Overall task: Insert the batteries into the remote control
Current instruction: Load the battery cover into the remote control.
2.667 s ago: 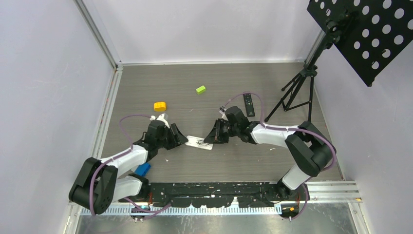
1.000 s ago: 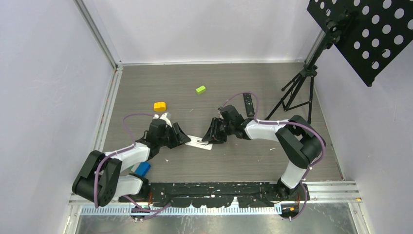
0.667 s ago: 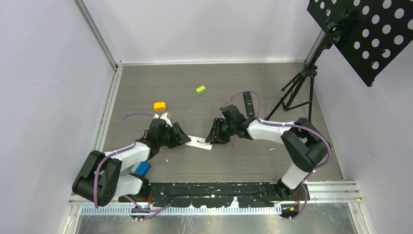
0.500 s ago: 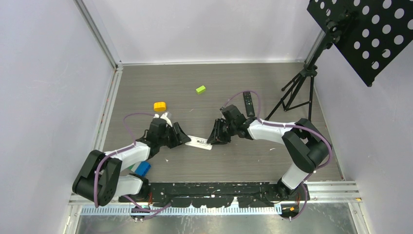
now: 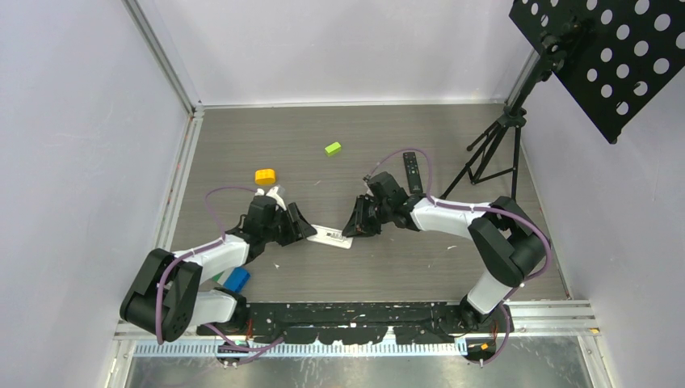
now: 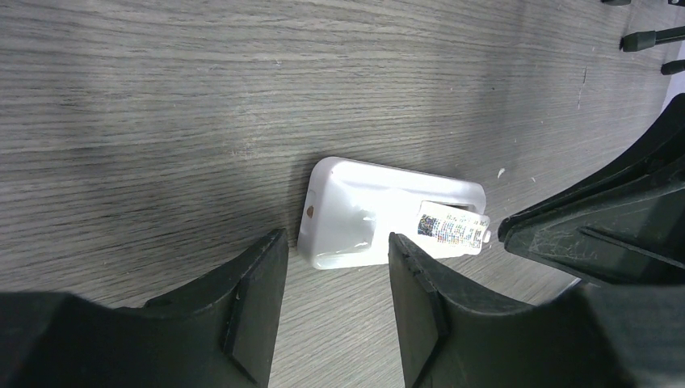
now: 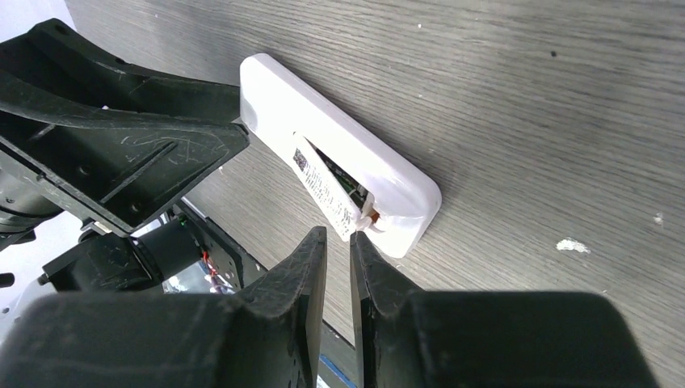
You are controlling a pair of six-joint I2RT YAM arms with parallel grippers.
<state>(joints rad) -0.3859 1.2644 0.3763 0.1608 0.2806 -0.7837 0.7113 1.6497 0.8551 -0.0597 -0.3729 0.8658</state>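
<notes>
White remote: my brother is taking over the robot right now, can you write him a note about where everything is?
Left gripper: open, straddling one end of the white remote, which lies back up.
Right gripper: nearly closed at the other end, beside the battery; grip unclear.
Done: one white-labelled battery lies in the open compartment, not clearly seated.
To do: seat it, add more; no other cells visible.

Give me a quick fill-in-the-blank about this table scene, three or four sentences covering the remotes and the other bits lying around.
The white remote lies with its battery compartment facing ___.
The small block lying farthest back is ___.
The other remote, beside the tripod, is ___.
The jaws of the left gripper stand ___.
Missing words: up; green; black; open.
</notes>
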